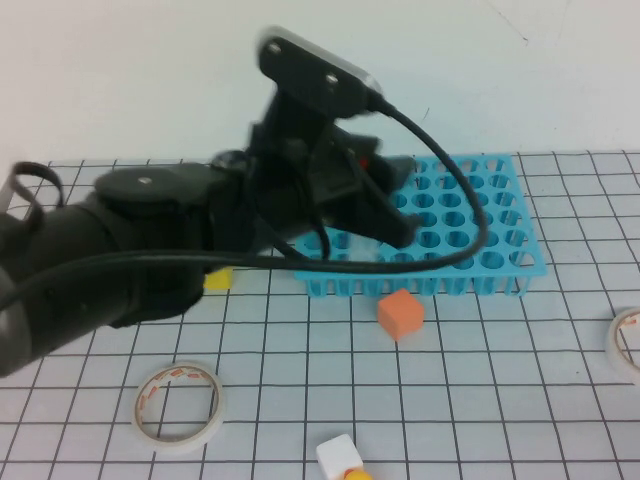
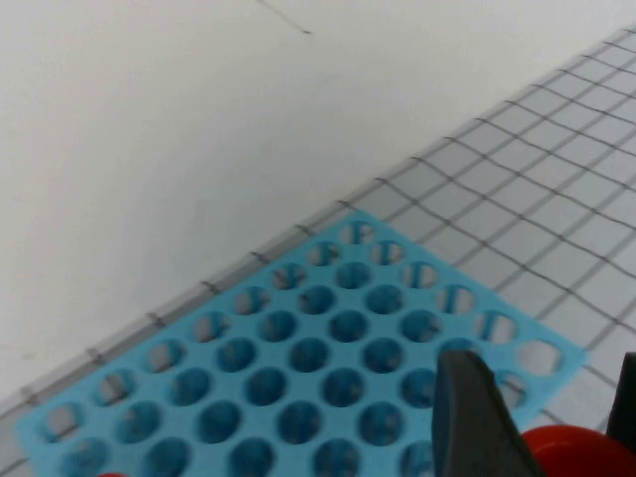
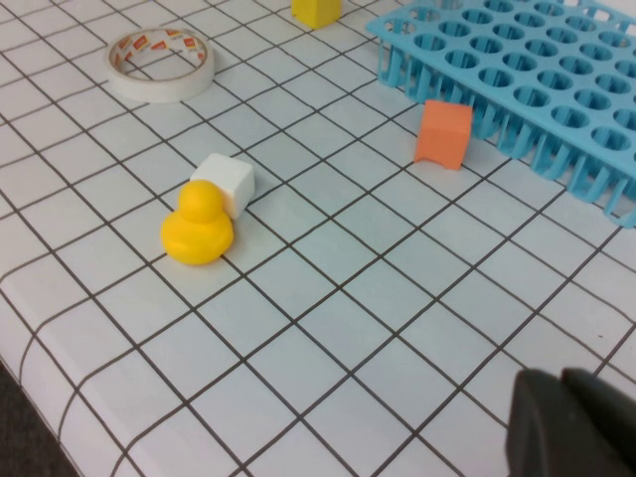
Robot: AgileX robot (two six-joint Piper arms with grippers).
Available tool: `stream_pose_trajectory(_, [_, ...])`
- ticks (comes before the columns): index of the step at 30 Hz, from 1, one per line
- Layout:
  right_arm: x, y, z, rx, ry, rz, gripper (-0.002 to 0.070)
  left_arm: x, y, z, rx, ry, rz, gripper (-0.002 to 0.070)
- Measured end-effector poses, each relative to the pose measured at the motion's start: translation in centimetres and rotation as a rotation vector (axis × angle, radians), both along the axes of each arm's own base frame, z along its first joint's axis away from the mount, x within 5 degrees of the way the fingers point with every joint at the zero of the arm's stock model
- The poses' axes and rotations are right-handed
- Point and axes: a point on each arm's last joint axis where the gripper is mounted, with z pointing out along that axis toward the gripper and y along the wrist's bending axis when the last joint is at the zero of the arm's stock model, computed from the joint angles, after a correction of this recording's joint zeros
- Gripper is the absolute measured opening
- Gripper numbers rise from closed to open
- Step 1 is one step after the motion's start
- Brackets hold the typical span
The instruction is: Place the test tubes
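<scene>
The blue test tube rack (image 1: 480,215) stands at the back right of the grid mat, and a red-capped test tube already stands in it. My left gripper (image 1: 400,205) hovers over the rack's left part. In the left wrist view the left gripper (image 2: 552,417) is shut on a red-capped test tube (image 2: 581,452); only the cap shows between the dark fingers (image 2: 477,417), above the rack's near corner. My right gripper (image 3: 576,427) is shut and holds nothing, low over bare mat in the right wrist view. It does not appear in the high view.
An orange cube (image 1: 401,313) sits just in front of the rack. A yellow cube (image 1: 218,280) lies under the left arm. A tape roll (image 1: 178,403) is at front left, another (image 1: 628,345) at the right edge. A white cube (image 3: 227,181) touches a yellow duck (image 3: 199,227).
</scene>
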Motion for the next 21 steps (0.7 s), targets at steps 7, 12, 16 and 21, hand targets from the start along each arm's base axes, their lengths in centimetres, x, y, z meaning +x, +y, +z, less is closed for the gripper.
stream_pose_trajectory(7, [0.0, 0.0, 0.0, 0.0, 0.0, 0.0, -0.0001, 0.3, -0.3, 0.7, -0.116, 0.121, 0.066, 0.0253])
stream_pose_trajectory(12, [0.0, 0.0, 0.0, 0.0, 0.0, 0.0, -0.0001, -0.1, -1.0, 0.8, -0.164, 0.136, 0.105, 0.0253])
stream_pose_trajectory(16, [0.0, 0.0, 0.0, 0.0, 0.0, 0.0, -0.0001, 0.6, -1.3, 0.4, -0.191, 0.094, 0.139, 0.0253])
stream_pose_trajectory(21, [0.0, 0.0, 0.0, 0.0, 0.0, 0.0, -0.0001, 1.6, -1.8, -0.6, -0.173, 0.033, 0.143, 0.0253])
